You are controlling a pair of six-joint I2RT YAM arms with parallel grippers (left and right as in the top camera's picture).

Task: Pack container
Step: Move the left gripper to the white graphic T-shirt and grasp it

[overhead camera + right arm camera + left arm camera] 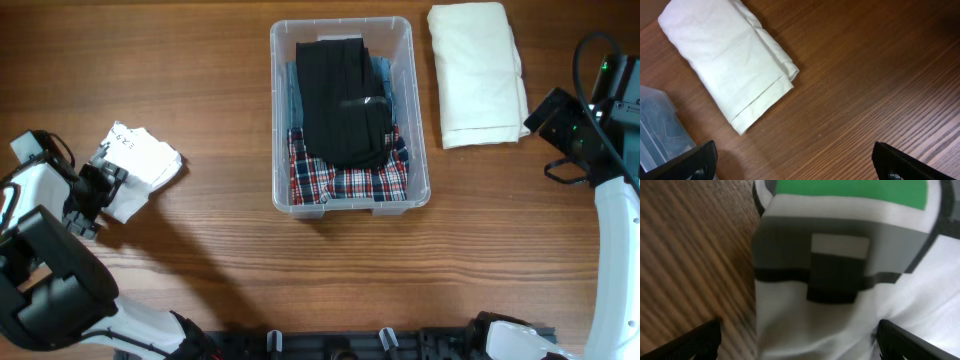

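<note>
The container (420,150) stands mid-table (200,250), its long side running away from the arms' bases: a clear plastic bin with rounded corners and a thick rim. At its near end a red, white and blue plaid garment (345,182) shows against the wall. A black garment (345,100) lies on top of it and runs back toward the far end, and a blue one (294,95) shows along the left under the black. A strip of bare floor is left at the far wall. The left gripper (98,185) is well to the left of the bin, level with its near end. Its jaws are spread wide over a crumpled white printed garment (145,160) and hold nothing. The left wrist view is blurred, with that garment (840,280) filling the space between the fingers (695,340), and whether they touch it cannot be told. Farther back on the right, the right gripper (532,122) is also wide open and empty, above bare wood (865,75). Just beside it, between it and the bin's far right corner (655,130), a folded white cloth (478,75) lies flat on the table, apart from both.
</note>
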